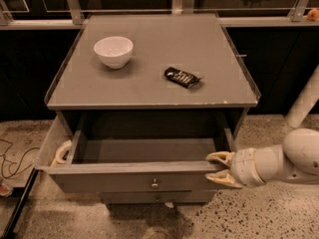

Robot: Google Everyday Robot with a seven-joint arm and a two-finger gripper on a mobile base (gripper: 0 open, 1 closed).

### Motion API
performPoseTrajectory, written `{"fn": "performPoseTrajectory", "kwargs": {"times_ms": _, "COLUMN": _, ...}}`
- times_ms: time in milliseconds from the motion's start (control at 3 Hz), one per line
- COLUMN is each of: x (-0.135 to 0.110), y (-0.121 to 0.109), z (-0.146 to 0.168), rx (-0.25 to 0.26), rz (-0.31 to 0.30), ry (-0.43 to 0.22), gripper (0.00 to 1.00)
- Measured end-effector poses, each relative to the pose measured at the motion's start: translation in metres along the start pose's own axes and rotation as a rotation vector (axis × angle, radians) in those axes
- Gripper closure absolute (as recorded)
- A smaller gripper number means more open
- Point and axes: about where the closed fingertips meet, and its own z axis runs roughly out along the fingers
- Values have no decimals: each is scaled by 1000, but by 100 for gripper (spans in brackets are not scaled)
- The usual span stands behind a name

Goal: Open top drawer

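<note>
Grey cabinet top: white bowl upright, back left. Dark wrapped snack bar right of centre, well apart from the bowl. Pale ring-shaped thing low at cabinet's left side. Dark cable on speckled floor, far left. Small orange object on far ledge, top right. My gripper low right, at cabinet front.

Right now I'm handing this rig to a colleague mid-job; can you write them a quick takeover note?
Gripper: at the right end of the front panel of the top drawer, fingers clamped across its upper edge.
Top drawer: pulled well out, grey interior showing.
Done: the drawer is open.
Left: probably just release and back the arm away; pull further only if full extension is wanted.
On the cabinet top: white bowl, dark snack wrapper.
</note>
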Motion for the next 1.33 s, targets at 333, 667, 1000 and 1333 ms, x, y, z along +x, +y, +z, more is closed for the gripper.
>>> {"fn": "performPoseTrajectory", "kwargs": {"times_ms": 333, "x": -2, "y": 4, "z": -3, "rx": -5, "rz": -5, "ry": -6, "gripper": 100}}
{"fn": "performPoseTrajectory", "kwargs": {"times_ms": 667, "x": -3, "y": 6, "z": -5, "rx": -7, "rz": -10, "ry": -11, "gripper": 100}}
{"fn": "performPoseTrajectory", "kwargs": {"times_ms": 1000, "x": -5, "y": 10, "z": -6, "rx": -7, "rz": -17, "ry": -17, "gripper": 100}}
{"fn": "performPoseTrajectory", "kwargs": {"times_ms": 1333, "x": -5, "y": 10, "z": -6, "rx": -7, "rz": -17, "ry": -17, "gripper": 81}}
